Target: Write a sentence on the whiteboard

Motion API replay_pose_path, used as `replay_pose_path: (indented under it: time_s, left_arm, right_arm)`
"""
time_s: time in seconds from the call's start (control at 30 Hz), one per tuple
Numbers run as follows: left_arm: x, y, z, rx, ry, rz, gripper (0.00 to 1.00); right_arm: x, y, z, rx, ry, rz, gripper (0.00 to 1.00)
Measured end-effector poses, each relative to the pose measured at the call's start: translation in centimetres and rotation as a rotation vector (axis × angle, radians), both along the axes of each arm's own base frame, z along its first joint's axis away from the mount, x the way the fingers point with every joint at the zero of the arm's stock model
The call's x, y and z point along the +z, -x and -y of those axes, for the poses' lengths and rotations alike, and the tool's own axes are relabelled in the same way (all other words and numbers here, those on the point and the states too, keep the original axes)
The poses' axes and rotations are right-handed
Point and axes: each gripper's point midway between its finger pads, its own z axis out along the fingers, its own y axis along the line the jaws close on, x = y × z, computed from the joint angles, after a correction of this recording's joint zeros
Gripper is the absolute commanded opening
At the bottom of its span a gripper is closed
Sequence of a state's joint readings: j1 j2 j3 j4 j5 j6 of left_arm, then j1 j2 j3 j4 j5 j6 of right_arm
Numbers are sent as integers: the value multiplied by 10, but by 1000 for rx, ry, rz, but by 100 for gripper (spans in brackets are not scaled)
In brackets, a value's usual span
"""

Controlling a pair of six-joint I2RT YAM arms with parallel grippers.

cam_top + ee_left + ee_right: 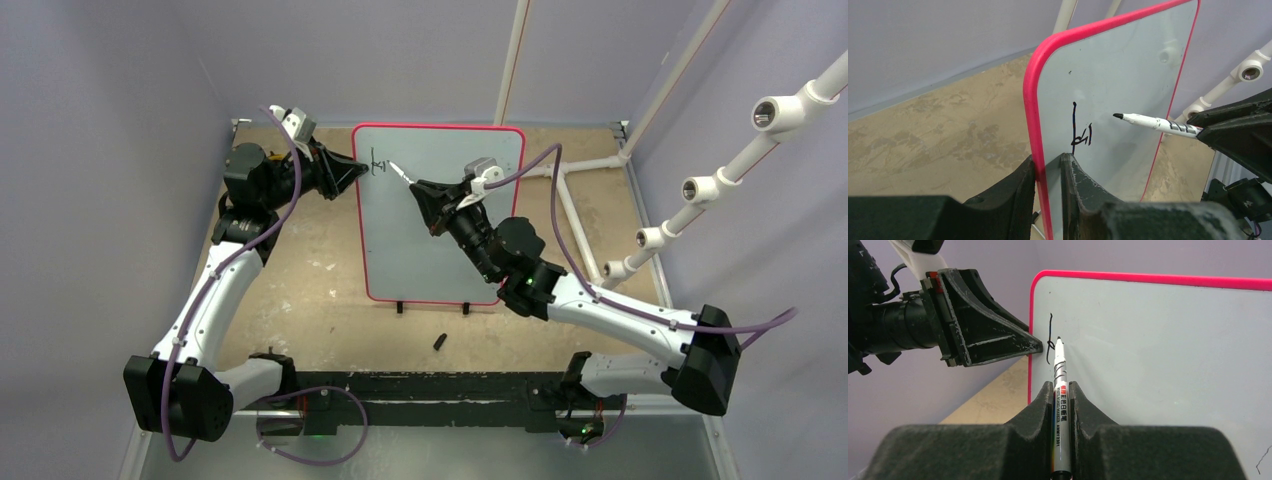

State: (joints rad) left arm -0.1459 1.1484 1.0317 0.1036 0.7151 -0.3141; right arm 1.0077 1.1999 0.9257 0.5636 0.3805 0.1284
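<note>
- The large upright whiteboard (400,240), with a pale grey-white face and a thin red-pink rim, stands on small black feet mid-table.
- The left arm runs up the left side, wrist turned inward. The left gripper (1048,172) is clamped on the board's upper left edge.
- The right arm reaches diagonally across the board face. The right gripper (1062,390) pinches a white, black-tipped marker pen (1060,365).
- The sentence (1050,342) is a few black strokes near the top left corner, with the pen tip just beside them. Whether the tip touches the surface cannot be told.
</note>
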Motion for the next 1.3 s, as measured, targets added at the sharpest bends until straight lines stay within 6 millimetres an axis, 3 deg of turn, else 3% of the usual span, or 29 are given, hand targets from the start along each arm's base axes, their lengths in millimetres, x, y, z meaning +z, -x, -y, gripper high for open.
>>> replay_pose_path:
  time_s: [0.37,0.73,1.3]
  left_arm:
    - [0,0,0,-2,0,0,0]
    - [0,0,0,-4,1,1,0]
    - [1,1,1,-5,1,3,0]
  right_arm:
    - [-12,-8,-11,-7,38,6,0]
    - [2,-9,-10,-12,16,35,0]
    - [-2,-15,-14,-33,29,15,0]
